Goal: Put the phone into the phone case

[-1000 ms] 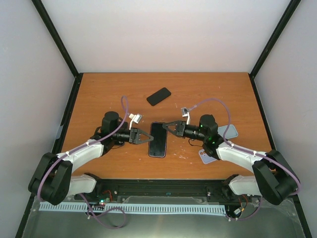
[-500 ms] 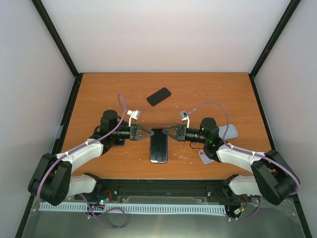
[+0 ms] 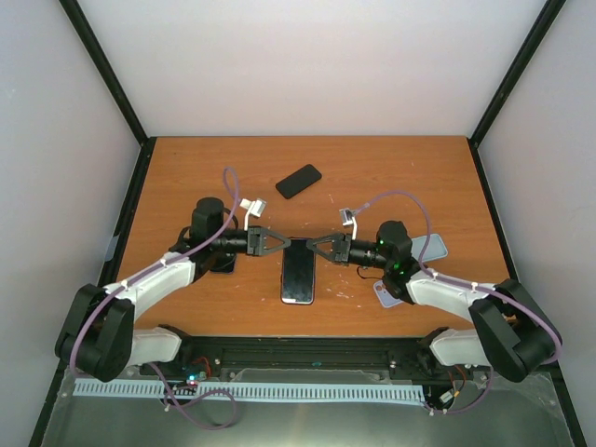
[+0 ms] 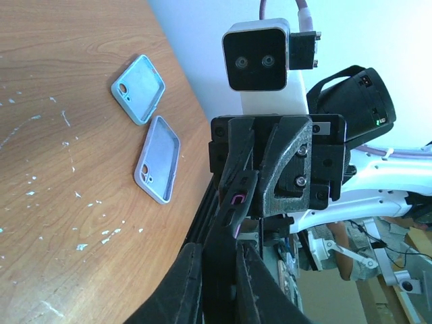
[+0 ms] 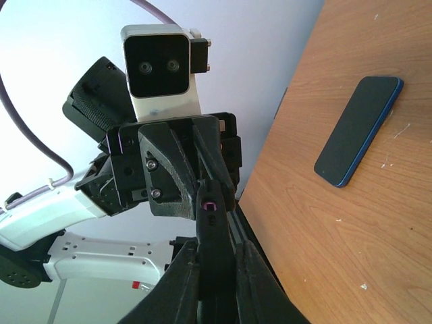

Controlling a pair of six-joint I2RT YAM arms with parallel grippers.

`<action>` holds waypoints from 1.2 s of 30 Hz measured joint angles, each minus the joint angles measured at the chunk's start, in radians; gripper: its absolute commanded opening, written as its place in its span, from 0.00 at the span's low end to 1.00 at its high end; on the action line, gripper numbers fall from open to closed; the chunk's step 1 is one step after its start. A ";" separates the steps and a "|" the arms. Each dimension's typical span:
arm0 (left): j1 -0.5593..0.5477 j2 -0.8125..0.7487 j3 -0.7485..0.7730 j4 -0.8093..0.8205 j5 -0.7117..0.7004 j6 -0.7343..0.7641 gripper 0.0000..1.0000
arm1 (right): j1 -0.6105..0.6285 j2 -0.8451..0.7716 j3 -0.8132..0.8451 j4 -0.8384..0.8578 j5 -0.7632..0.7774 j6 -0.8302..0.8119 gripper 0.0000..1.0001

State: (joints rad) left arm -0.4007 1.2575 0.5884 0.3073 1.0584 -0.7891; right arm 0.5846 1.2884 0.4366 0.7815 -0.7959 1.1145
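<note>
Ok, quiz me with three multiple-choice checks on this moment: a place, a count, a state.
1. Where do the cases lie?
A) by the right arm
B) by the left arm
C) at the far edge
2. How many phones are in view?
A) one
B) two
C) three
3. What holds the middle phone?
A) the left gripper only
B) both grippers
C) nothing

Answers:
1 A: the teal case and lilac case lie beside the right arm.
2 C: the phone plus a spare phone farther back and another under the left arm.
3 B: the left gripper and right gripper are each shut on its far end.
</note>
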 measured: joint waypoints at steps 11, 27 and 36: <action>0.000 0.004 0.033 -0.124 -0.065 0.071 0.78 | 0.001 0.018 -0.010 0.035 0.054 0.055 0.03; 0.000 0.006 -0.035 -0.027 0.000 0.016 0.36 | 0.001 0.058 -0.014 0.145 0.126 0.136 0.06; 0.000 0.006 -0.089 0.090 0.031 -0.069 0.17 | 0.001 0.103 0.009 0.127 0.123 0.127 0.29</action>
State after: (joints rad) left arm -0.4007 1.2636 0.4999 0.3977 1.0889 -0.8581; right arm 0.5858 1.3918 0.4458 0.9089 -0.6731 1.2415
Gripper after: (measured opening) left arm 0.199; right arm 0.135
